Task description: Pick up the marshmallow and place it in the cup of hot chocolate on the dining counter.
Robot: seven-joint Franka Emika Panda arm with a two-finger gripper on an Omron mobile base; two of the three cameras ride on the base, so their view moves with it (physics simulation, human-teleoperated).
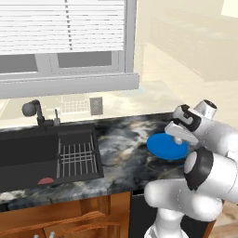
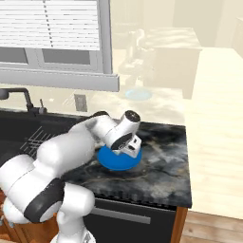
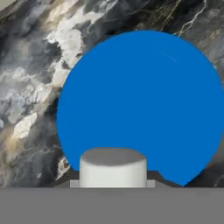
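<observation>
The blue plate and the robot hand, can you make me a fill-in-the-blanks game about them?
1. The plate is the color ____.
2. The plate sits on a marbled stone ____.
3. The gripper is shut on a small white ____.
4. Left of the plate in the left base view, the black sink holds a wire ____.

Missing words: blue; counter; marshmallow; rack

A rendered home kitchen. A marbled counter [image 1: 123,139] on wood cabinets holds a black sink [image 1: 28,158] with a faucet [image 1: 33,110] and drying rack [image 1: 76,157]. A blinded window [image 1: 62,28] sits above, and a blue plate [image 1: 165,145] lies on the stone.
</observation>
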